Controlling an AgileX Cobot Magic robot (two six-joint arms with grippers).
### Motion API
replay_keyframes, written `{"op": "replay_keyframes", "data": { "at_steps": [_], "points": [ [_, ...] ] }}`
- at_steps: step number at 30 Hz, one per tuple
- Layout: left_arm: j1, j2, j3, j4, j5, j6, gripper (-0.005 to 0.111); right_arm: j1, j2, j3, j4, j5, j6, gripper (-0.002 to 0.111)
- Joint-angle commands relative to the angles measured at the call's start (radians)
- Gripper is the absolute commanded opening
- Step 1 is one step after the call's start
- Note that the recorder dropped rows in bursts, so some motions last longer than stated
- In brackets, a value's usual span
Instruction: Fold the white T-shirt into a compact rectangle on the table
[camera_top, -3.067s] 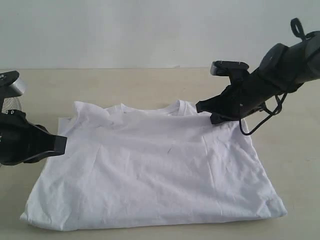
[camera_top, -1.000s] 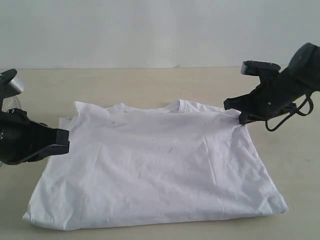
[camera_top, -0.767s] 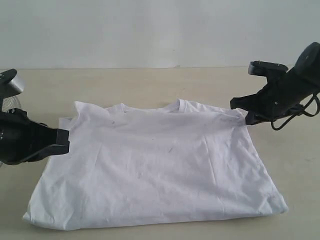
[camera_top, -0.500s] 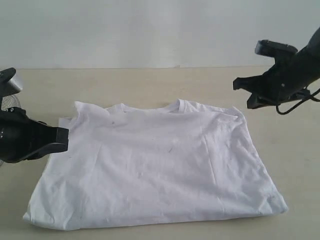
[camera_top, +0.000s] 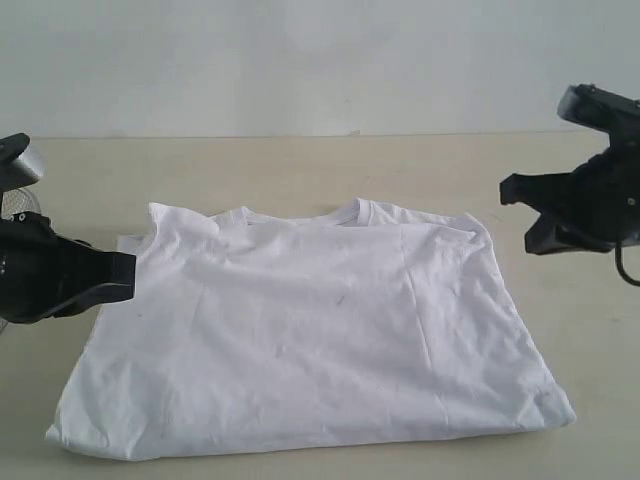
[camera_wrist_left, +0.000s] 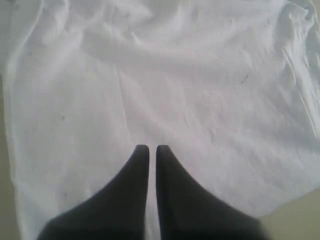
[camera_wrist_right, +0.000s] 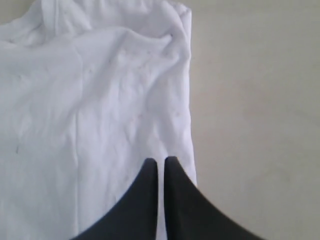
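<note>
- Worktop (camera_top: 300, 165): pale beige and broad, running back to a plain light wall (camera_top: 300, 60).
- Shirt (camera_top: 310, 330): it lies flat in the middle of the worktop, plain white side up, and fills most of the space between the two arms. Its outline is roughly a trapezoid, narrower at the far end and wider toward the near edge (light creases run across it).
- Right hand (camera_wrist_right: 161, 161): the fingers are pressed together with nothing between them. In the exterior view it hangs to the right of the shirt's far right corner, clear of the cloth. The wrist view looks past the tips at the shirt's side edge, with bare worktop beside it.
- Left hand (camera_wrist_left: 149, 149): the fingers are together too, a thin slit between them, and it holds nothing. It sits at the shirt's left edge. In the wrist view the tips hang over the white cloth (whether they touch it I cannot tell).
- Collar (camera_top: 300, 217): it points toward the far side, and the cloth is rumpled at the far left corner.
</note>
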Motion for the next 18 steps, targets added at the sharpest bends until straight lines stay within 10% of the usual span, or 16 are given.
{"op": "replay_keyframes", "data": {
  "at_steps": [1,18],
  "points": [
    [-0.008,-0.005,0.005,-0.012,-0.008,-0.001,0.005,-0.006,-0.052,0.095,0.008,-0.045,-0.006,0.000],
    [-0.008,-0.005,0.005,-0.012,-0.008,-0.001,0.005,0.035,-0.062,0.162,0.109,-0.064,-0.103,0.000]
  ]
}}
